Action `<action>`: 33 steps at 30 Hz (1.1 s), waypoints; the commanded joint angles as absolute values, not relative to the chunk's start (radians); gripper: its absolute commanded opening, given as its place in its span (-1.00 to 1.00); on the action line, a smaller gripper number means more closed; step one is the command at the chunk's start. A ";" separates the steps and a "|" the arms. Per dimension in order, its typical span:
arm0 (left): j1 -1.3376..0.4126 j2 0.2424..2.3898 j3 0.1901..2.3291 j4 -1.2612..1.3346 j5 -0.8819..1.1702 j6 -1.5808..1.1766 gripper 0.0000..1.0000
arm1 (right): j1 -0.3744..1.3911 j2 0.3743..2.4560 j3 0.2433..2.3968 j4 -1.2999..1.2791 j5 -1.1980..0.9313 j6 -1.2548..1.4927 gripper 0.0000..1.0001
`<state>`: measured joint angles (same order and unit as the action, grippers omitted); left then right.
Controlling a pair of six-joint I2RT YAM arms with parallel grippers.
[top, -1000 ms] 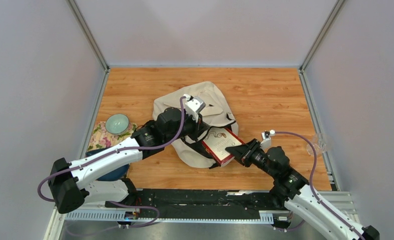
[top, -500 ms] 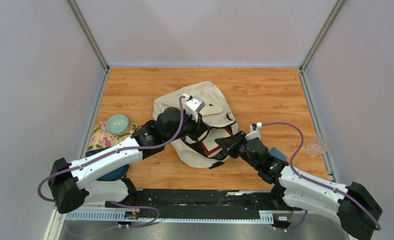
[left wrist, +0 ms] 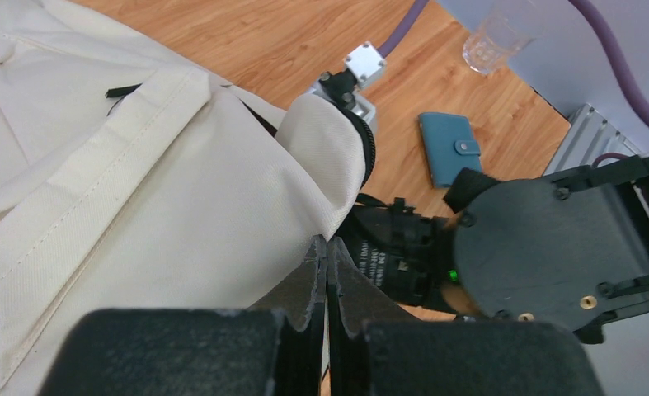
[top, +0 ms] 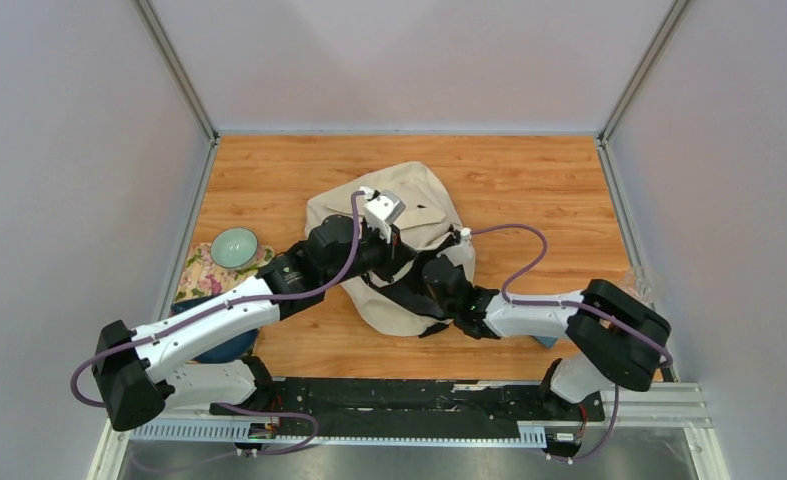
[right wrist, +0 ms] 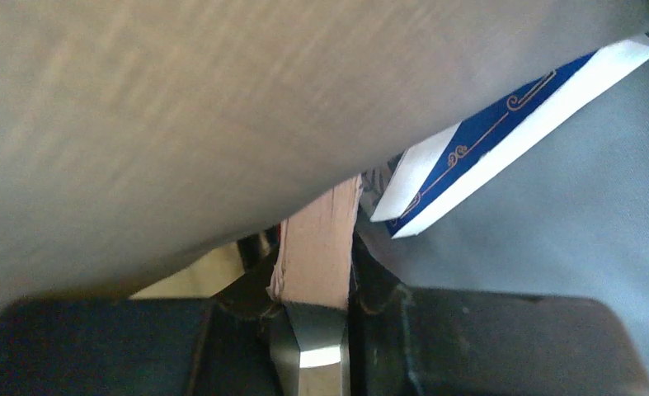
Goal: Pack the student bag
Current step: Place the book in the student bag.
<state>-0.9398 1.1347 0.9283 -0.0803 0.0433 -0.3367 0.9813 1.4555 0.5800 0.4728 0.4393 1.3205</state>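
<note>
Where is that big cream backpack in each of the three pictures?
Top external: the backpack lies mid-table, between the two arms.
Left wrist: the backpack fills the left half as cream cloth.
Right wrist: the backpack is the blurred cloth across the top, seen very close.
Shared landmark: the right arm, reaching into the bag, also shows at the right of the left wrist view.

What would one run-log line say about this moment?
left jaws: pinching student bag flap up | right jaws: inside bag, gripping book | blue book inside
</note>
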 commanded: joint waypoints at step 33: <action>-0.948 1.023 0.891 -0.014 0.054 -0.351 -1.00 | 1.063 1.267 0.491 0.250 0.423 1.319 -0.81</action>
